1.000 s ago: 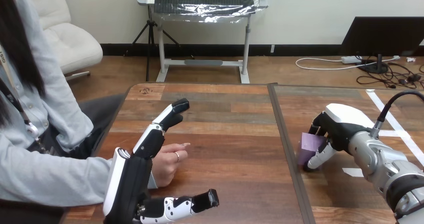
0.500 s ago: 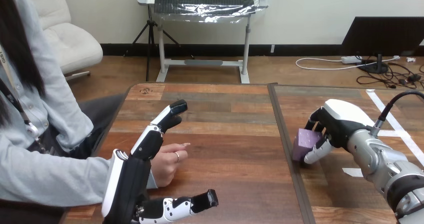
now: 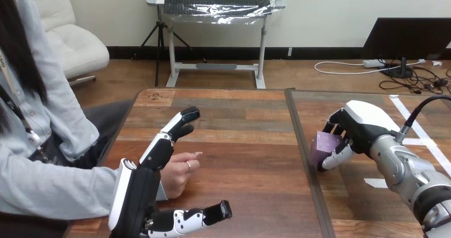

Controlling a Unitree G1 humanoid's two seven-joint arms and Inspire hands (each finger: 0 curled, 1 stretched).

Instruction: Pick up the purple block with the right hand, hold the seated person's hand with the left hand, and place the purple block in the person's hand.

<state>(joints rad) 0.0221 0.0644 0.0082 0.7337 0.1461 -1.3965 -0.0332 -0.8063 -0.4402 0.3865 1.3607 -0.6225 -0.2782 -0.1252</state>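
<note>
The purple block (image 3: 320,143) hangs just above the table near the seam between the two tabletops, at the right. My right hand (image 3: 355,127) is curled round it from the right, thumb under and fingers over. The person's hand (image 3: 178,170) rests on the table at the left, loosely curled, one finger pointing right. My left hand (image 3: 139,193) stands open in front of it, fingers (image 3: 173,130) stretched up and away, thumb (image 3: 198,218) pointing right. The person's hand lies between that thumb and those fingers, and none of them curl round it.
The wooden table (image 3: 244,142) is two tops joined by a dark seam (image 3: 303,147). White tape strips (image 3: 415,126) lie at the far right, with a small white patch (image 3: 375,183) near my right forearm. The person's sleeve (image 3: 53,187) lies along the left edge.
My right hand has lifted the purple block off the table and carried it a little to the left and up. My left hand and the person's hand have stayed put.
</note>
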